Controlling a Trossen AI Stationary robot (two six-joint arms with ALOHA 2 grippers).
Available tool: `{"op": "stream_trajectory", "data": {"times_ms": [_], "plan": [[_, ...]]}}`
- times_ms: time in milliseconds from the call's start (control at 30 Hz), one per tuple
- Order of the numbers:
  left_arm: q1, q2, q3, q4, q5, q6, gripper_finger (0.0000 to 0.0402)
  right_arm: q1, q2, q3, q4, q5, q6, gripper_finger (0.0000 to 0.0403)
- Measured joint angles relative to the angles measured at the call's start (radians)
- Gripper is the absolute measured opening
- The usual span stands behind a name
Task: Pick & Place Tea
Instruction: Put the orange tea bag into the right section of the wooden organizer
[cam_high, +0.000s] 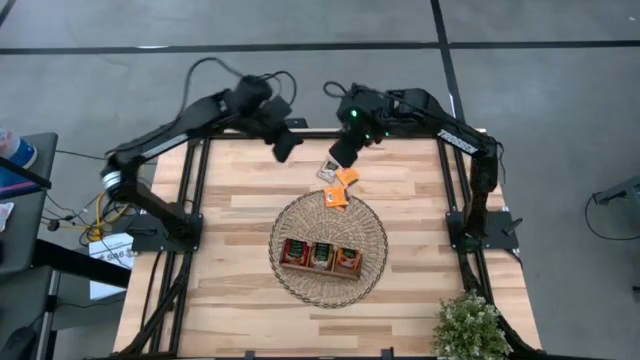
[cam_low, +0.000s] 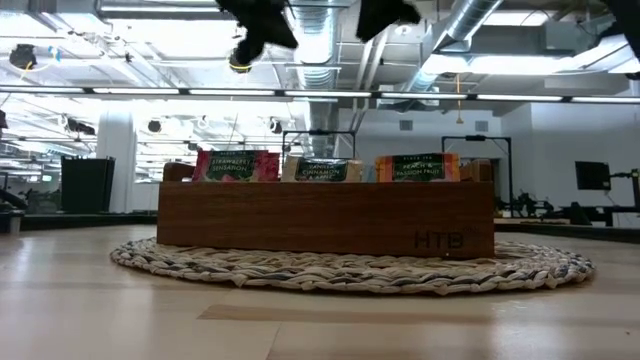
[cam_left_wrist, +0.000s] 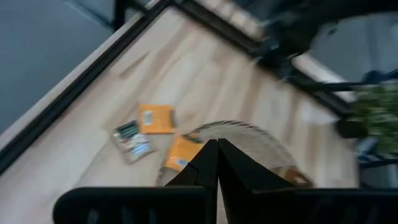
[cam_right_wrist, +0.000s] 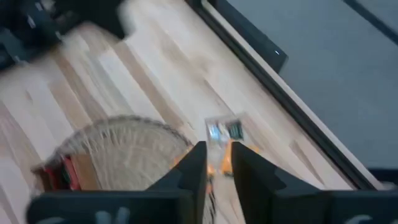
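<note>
Pale plank table (cam_low: 120, 310), bright ceiling beyond.

Both arms reach inward, raised: left hand (cam_high: 284, 143) pinched closed, right hand (cam_high: 343, 152) with fingers slightly apart.

A round wicker mat (cam_high: 372, 262) lies at the middle of the wooden table (cam_high: 230, 300), and a three-compartment wooden tray (cam_high: 321, 268) stands on it with tea sachets (cam_low: 322, 169) upright in each compartment. Three more sachets (cam_high: 340, 182) lie flat at the mat's far edge, one overlapping its rim, the other two on the table just beyond. A potted plant (cam_high: 468, 328) stands at the table's near right corner, well apart from the mat.
</note>
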Motion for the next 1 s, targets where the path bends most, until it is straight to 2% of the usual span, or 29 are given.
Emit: {"op": "stream_trajectory", "data": {"times_ms": [200, 367, 500, 700, 867, 1000], "plan": [[-0.004, -0.212, -0.094, 0.011, 0.031, -0.039, 0.0000, -0.129, 0.101, 0.006, 0.089, -0.188, 0.039, 0.0007], [-0.009, -0.341, -0.105, -0.015, -0.004, -0.057, 0.0000, -0.196, 0.230, 0.002, 0.069, -0.266, 0.124, 0.0009], [-0.009, -0.419, -0.105, -0.033, -0.042, -0.047, 0.0000, -0.219, 0.340, 0.001, 0.068, -0.385, 0.136, 0.0002], [-0.009, -0.456, -0.105, -0.040, -0.082, -0.043, 0.0000, -0.215, 0.479, 0.001, 0.089, -0.495, 0.221, 0.0001], [-0.009, -0.455, -0.105, -0.088, -0.082, -0.040, 0.0000, -0.225, 0.559, 0.001, 0.103, -0.502, 0.367, 0.0000], [-0.009, -0.451, -0.105, -0.122, -0.083, -0.034, 0.0000, -0.254, 0.592, 0.001, 0.059, -0.566, 0.394, 0.0000]]}}
